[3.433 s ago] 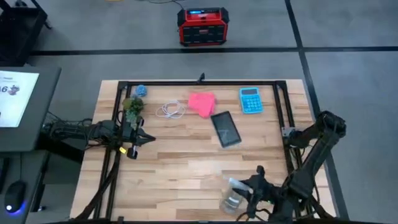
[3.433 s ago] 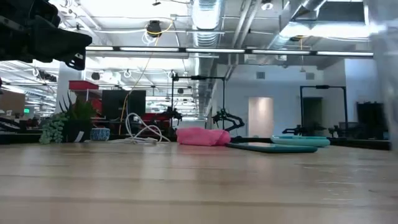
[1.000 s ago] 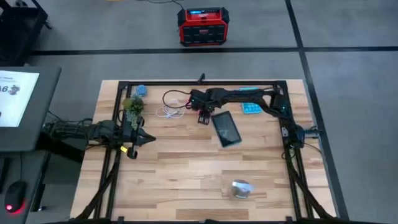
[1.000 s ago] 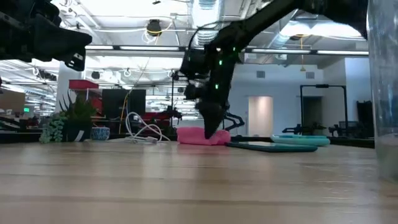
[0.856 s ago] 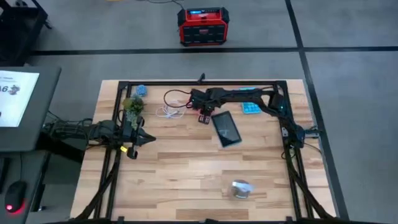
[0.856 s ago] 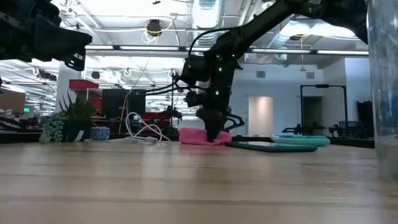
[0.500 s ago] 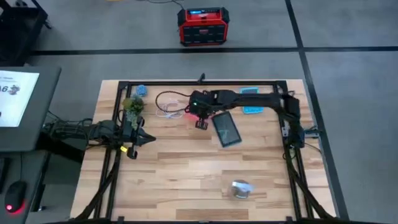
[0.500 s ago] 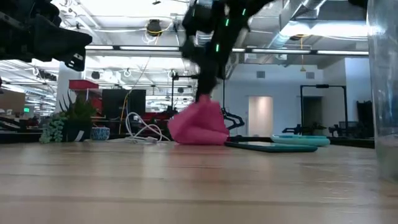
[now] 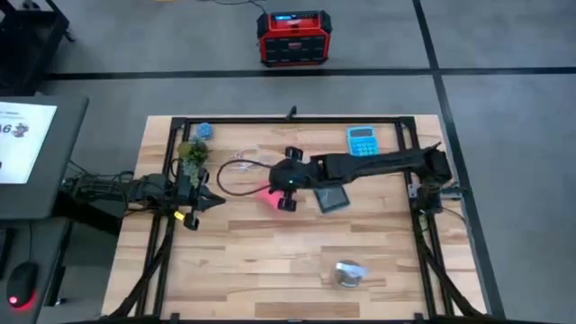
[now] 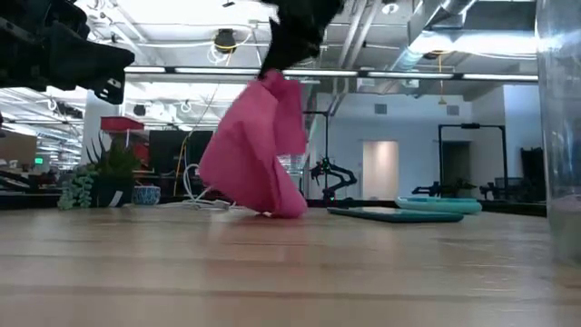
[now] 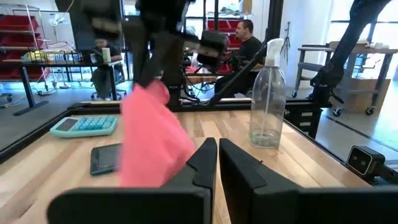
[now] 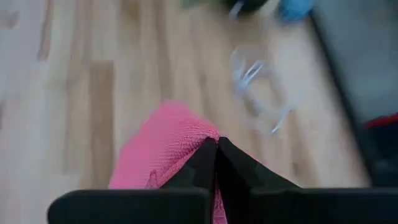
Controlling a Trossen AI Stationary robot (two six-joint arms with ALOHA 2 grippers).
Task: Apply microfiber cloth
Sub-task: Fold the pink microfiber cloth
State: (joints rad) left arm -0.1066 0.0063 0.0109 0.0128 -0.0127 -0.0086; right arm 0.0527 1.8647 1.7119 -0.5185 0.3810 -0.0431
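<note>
Our right gripper [image 9: 286,186] was clenched on the microfiber cloth [image 10: 251,154], which hung over the desk's [image 9: 270,261] middle beside the phone [image 9: 331,198]. We judged lowering it flat onto the phone best. Our left gripper [image 11: 217,163] waited, pinched together, at the left edge.

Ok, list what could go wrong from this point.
The right end effector pinches only one edge of the pink cloth, so it might slip out. The cloth's low corner hangs close to the white cable and could drag it. The arm crosses over the phone, which may get nudged.
</note>
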